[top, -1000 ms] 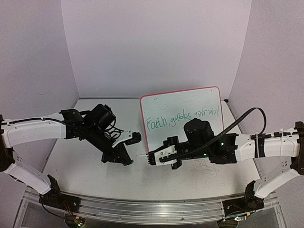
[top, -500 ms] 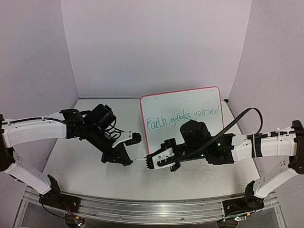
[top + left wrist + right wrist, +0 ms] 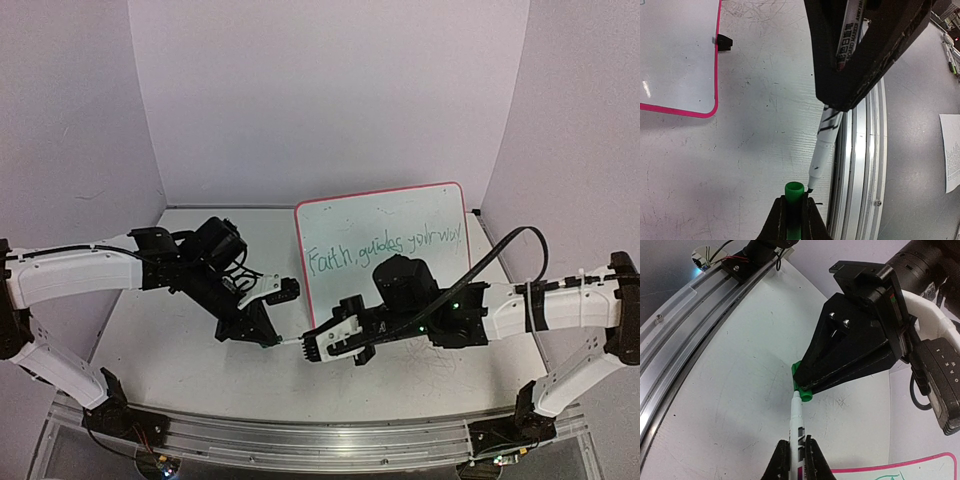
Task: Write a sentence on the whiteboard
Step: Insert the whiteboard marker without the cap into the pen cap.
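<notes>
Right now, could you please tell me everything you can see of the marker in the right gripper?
The marker is a slim white pen, plastic by the look, with black print and stripes along its barrel and a narrower nose ending in a small dark tip. It is uncapped. The right gripper is shut on its barrel and holds it low over the table. Its tip sits at the mouth of the green cap, which the left gripper grips. It is not seated inside.
</notes>
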`<action>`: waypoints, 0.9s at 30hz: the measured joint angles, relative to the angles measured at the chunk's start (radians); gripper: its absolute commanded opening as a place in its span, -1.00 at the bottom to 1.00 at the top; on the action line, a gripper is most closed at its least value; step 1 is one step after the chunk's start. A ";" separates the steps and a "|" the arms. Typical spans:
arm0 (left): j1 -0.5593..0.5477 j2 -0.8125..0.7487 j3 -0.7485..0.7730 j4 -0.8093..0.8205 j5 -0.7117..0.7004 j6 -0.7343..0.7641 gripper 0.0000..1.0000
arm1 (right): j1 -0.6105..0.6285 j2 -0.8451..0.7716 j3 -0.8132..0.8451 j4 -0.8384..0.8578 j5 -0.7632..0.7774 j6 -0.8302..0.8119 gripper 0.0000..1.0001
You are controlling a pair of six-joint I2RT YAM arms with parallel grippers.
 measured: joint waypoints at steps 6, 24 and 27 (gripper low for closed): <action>0.000 0.000 0.000 0.000 0.000 0.001 -1.00 | 0.002 0.017 0.001 0.009 -0.003 0.004 -1.00; 0.000 0.000 0.000 -0.001 0.000 0.001 -1.00 | 0.002 -0.023 -0.024 0.052 0.033 0.027 -1.00; 0.000 -0.001 0.000 -0.001 0.000 0.001 -1.00 | 0.002 -0.021 -0.024 0.052 0.033 0.027 -1.00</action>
